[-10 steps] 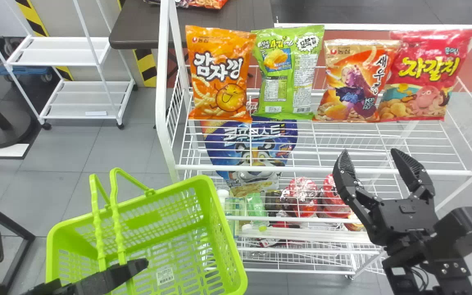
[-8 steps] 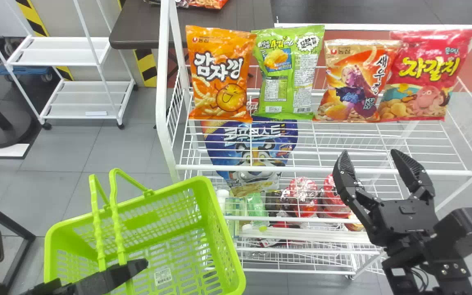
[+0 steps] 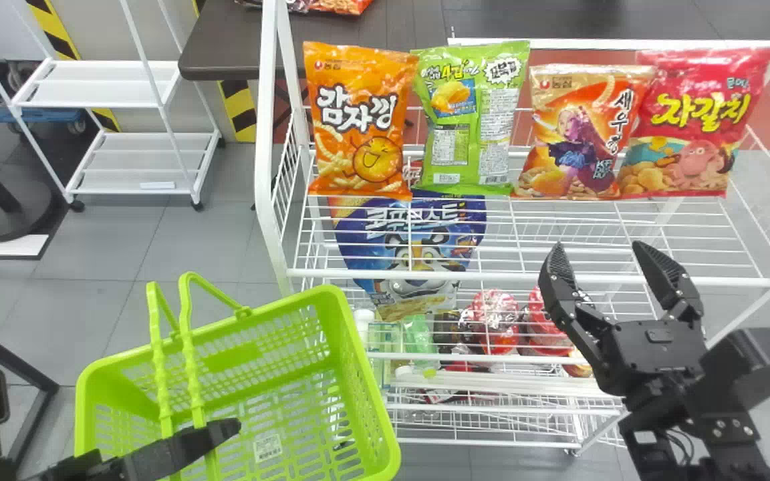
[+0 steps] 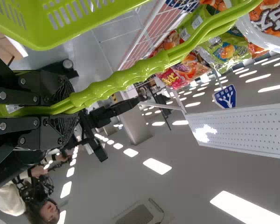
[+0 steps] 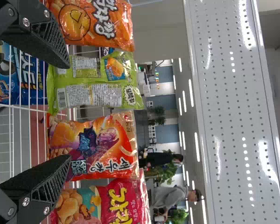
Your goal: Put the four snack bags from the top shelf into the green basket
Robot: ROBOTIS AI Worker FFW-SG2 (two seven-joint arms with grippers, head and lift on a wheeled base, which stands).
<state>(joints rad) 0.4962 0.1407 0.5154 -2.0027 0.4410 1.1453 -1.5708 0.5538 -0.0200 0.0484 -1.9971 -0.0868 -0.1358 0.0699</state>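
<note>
Right pincer (image 3: 597,246) wide near top shelf (image 3: 525,275), four snack bags (image 3: 358,120) standing (neat lineup!); left pincer (image 3: 224,431) clamped on green basket (image 3: 366,381) handles (image 3: 190,347).

Left gripper (image 3: 230,427) low, jaws clamped, right gripper (image 3: 597,247) facing forward, jaws spread
</note>
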